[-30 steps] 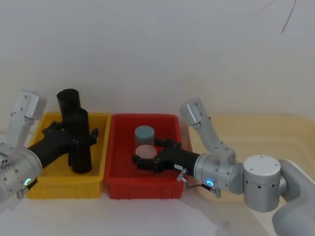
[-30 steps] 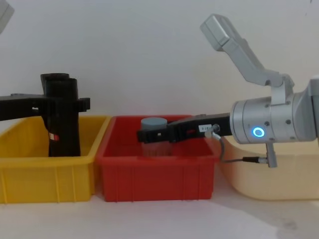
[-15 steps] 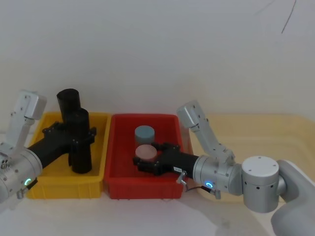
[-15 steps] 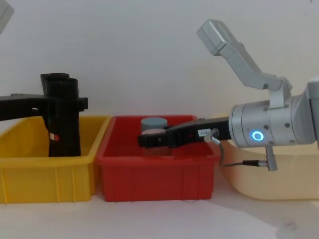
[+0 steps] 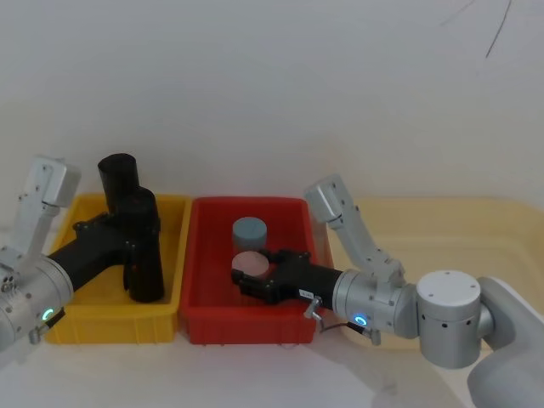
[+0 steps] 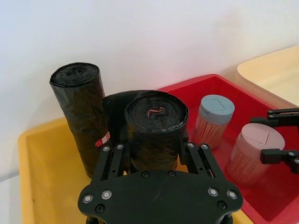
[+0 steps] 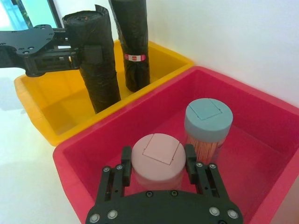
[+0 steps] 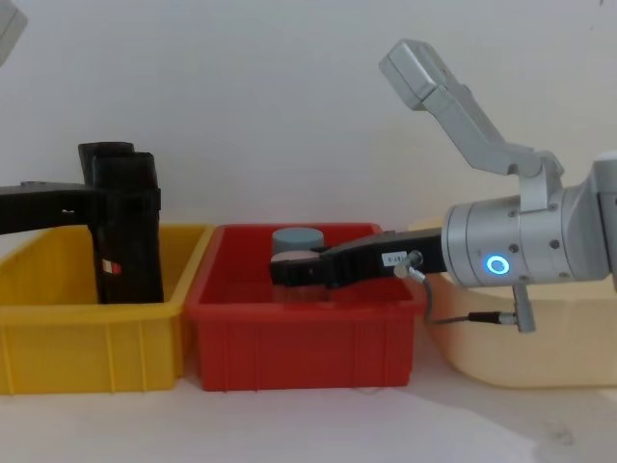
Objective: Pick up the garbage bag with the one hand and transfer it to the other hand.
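The garbage bag (image 5: 143, 248), a tall black roll, stands in the yellow bin (image 5: 102, 327) and leans slightly. My left gripper (image 5: 140, 240), on the green-ringed arm, is closing on the roll around its middle; the left wrist view shows its fingers (image 6: 117, 148) at both sides of the garbage bag (image 6: 156, 121). A twin roll (image 5: 117, 177) with a red-and-white label (image 6: 100, 140) stands just behind. My right gripper (image 5: 257, 274), on the blue-ringed arm, sits low in the red bin (image 5: 246, 327). It is closed on a pink-lidded jar (image 7: 156, 156).
A blue-lidded jar (image 5: 249, 229) stands behind the pink one in the red bin. A cream tray (image 5: 442, 229) lies to the right under the right arm. The yellow and red bins touch side by side. A white wall rises close behind.
My left gripper's fingers have closed in on the front roll, which shifted a little to the right. My right gripper has sunk slightly lower around the pink-lidded jar.
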